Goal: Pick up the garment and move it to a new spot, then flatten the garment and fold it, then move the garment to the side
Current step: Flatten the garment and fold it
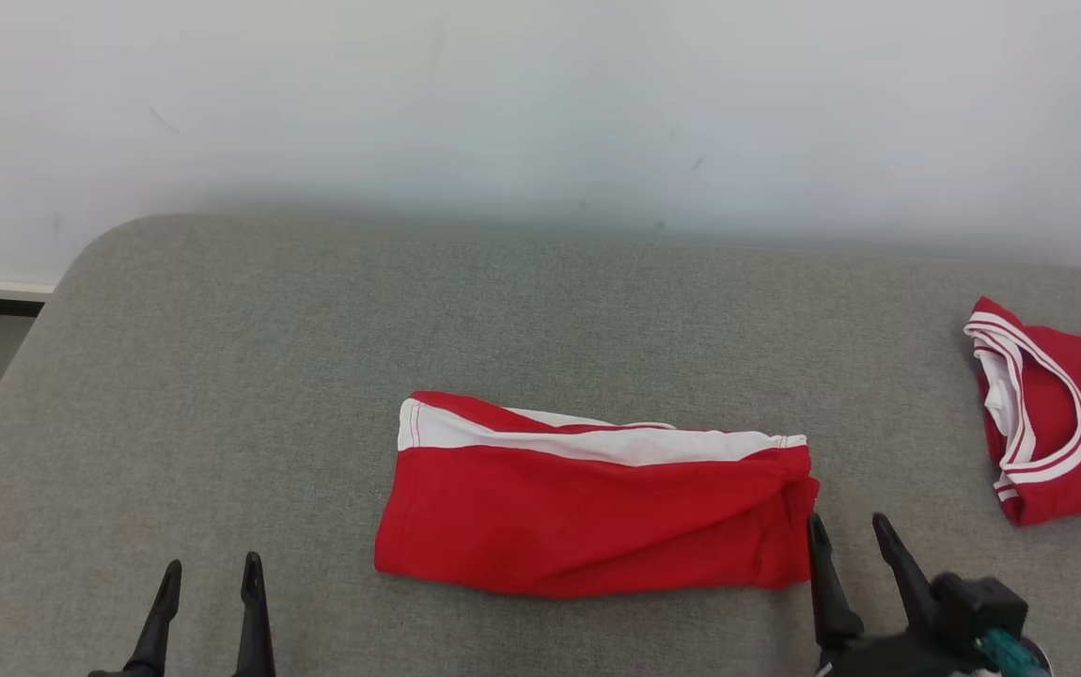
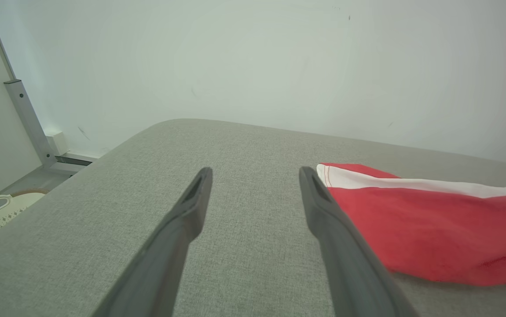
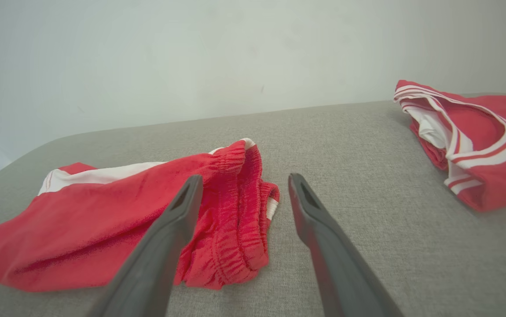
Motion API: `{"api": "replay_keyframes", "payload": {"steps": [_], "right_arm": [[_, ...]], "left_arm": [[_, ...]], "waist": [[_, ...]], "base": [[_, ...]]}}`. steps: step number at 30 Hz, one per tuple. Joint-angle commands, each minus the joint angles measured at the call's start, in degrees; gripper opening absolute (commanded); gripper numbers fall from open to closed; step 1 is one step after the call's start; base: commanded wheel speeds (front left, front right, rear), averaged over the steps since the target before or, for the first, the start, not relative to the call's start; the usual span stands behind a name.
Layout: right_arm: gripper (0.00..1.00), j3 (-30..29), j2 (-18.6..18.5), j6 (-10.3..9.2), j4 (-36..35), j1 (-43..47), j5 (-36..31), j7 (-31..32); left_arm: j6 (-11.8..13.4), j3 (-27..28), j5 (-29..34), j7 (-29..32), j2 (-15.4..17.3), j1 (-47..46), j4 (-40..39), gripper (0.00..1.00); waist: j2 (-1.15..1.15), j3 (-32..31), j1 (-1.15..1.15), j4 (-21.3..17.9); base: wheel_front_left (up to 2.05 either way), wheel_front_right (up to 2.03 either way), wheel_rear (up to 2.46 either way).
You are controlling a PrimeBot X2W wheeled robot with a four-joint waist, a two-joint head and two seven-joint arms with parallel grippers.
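Folded red shorts (image 1: pixel 597 508) with white side stripe lying midway across the grey upholstered surface (image 1: pixel 268 329); right gripper (image 1: pixel 847 519) spread and empty just beside the waistband end; left gripper (image 1: pixel 211 561) likewise spread, clear of the cloth; red jersey (image 1: pixel 1057 423) at far right

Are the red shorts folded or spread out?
Folded: the red shorts lie as a compact rectangle, waistband layers stacked at one end.

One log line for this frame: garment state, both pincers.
red shorts: folded, flat on grey cushion | left pincer: open, empty | right pincer: open, empty, at waistband end | red jersey: far right
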Motion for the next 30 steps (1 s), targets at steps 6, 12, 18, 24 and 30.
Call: {"api": "replay_keyframes", "payload": {"steps": [6,12,18,24,30], "right_arm": [[1.00,-0.8,0.0,-0.13,8.5,-8.3,-2.8,-0.2],[1.00,-3.0,0.0,-0.13,20.6,-15.5,-4.8,-0.2],[1.00,-4.5,0.0,-0.13,33.9,-21.0,-5.5,0.3],[1.00,-2.9,0.0,-0.13,43.5,-25.8,-0.9,2.4],[0.42,1.9,0.3,-0.03,48.9,-27.8,3.1,6.1]], "left_arm": [[-0.6,-0.4,0.6,-0.2,-0.6,-0.2,0.5,1.00],[-0.7,-1.3,-0.5,-0.2,-0.6,-1.3,1.5,1.00],[-0.8,-1.8,-1.3,-0.2,-0.6,-1.5,2.1,1.00],[-0.8,-2.2,-1.6,-0.2,-0.7,-1.8,2.5,1.00],[-0.8,-2.9,-1.9,-0.2,-0.6,-1.9,3.6,1.00]], "waist": [[0.00,0.6,0.00,1.1],[0.00,1.2,0.00,2.6],[0.00,1.8,0.00,3.3],[0.00,2.1,0.00,3.7],[0.00,1.4,0.00,4.0]], "base": [[0.00,0.00,0.00],[0.00,0.00,0.00],[0.00,0.00,0.00],[0.00,0.00,0.00],[0.00,0.00,0.00]]}}
